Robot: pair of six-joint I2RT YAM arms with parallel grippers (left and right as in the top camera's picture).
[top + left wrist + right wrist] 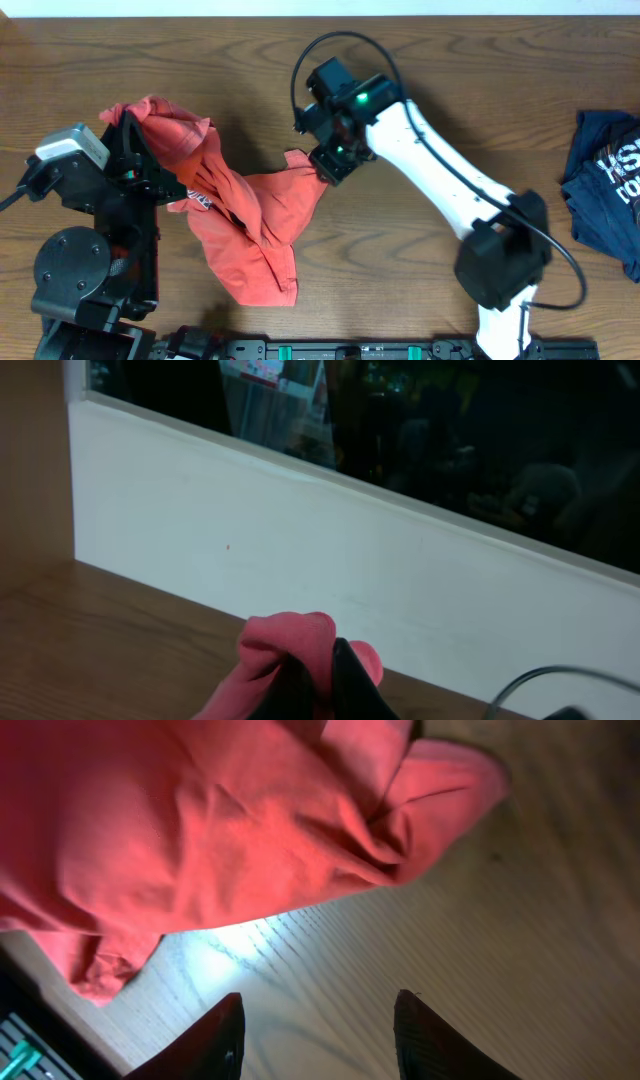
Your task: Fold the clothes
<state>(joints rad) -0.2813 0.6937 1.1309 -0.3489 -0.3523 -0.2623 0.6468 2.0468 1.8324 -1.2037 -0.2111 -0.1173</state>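
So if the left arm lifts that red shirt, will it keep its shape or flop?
Probably floppy: the shirt lies in crumpled folds and droops from the left end effector. Likely light, as one pinched edge holds it up. It may drag on the wooden table.

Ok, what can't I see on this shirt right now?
- Overhead: red-orange cotton T-shirt is bunched; folds hide most of its chest lettering.
- Left wrist: left gripper cut off by bottom edge; which shirt part it holds unclear.
- Overhead: dark blue printed garment cropped by right edge.

right arm (pixel 440 170) white with black joints, green lights (pixel 362 98) and a black cable (pixel 345 35); left arm (pixel 100 230) black.
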